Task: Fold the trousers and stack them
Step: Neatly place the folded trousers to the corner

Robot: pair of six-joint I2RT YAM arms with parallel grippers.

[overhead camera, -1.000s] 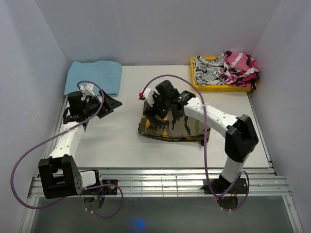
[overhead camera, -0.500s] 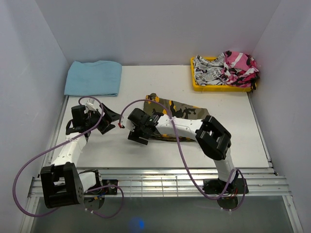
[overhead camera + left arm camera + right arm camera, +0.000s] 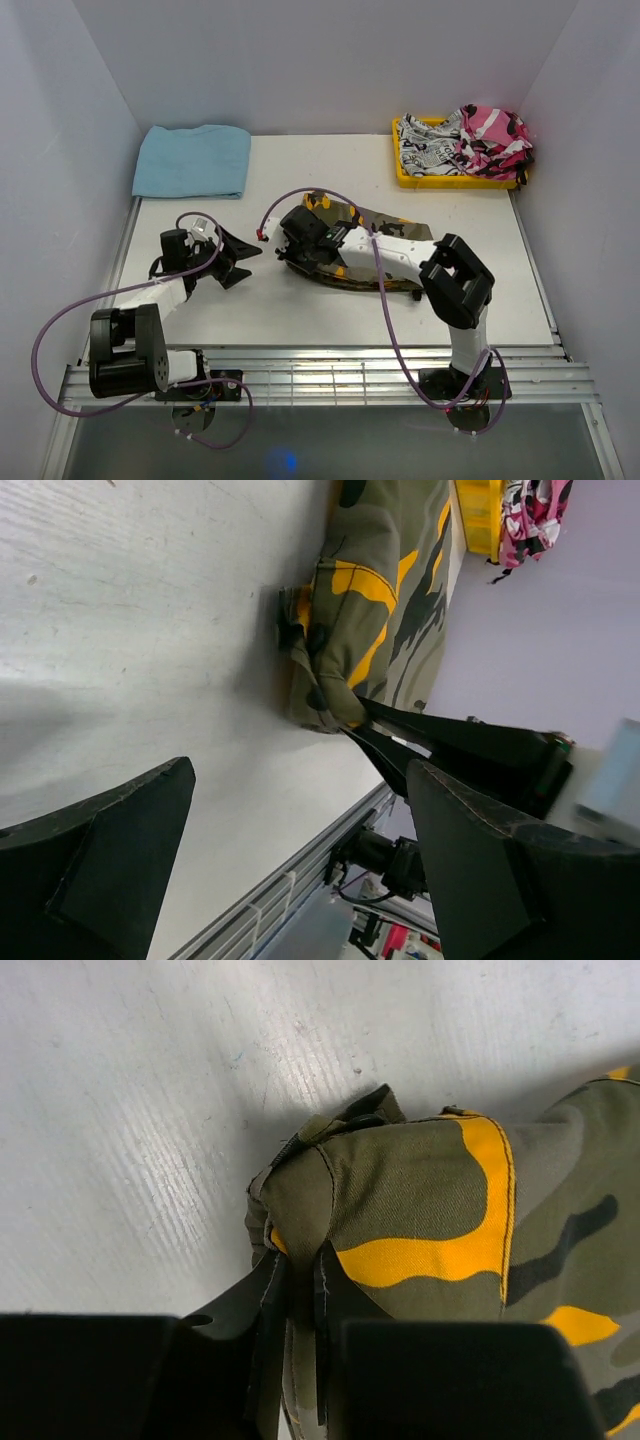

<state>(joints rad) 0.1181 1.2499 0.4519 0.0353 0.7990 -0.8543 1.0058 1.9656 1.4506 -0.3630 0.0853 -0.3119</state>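
While L jaws gape nearby, R jaws pinch edge of trousers (image 3: 420, 1210).

A robotics test cell in a lab was indicated. A white bench (image 3: 250, 310) was enclosed by plain pale panels (image 3: 300, 60) at 9, 12 and 3 o'clock. A left arm (image 3: 150, 292) and a right arm (image 3: 455, 290), both trailing purple cables, were bolted to a metal rail frame (image 3: 330, 375) at 6 o'clock. Only cloth goods were laid out: the trousers (image 3: 398, 229) at the centre, a blue cloth (image 3: 195, 160) at 10 o'clock, a yellow tray (image 3: 450, 182) of garments at 2 o'clock.
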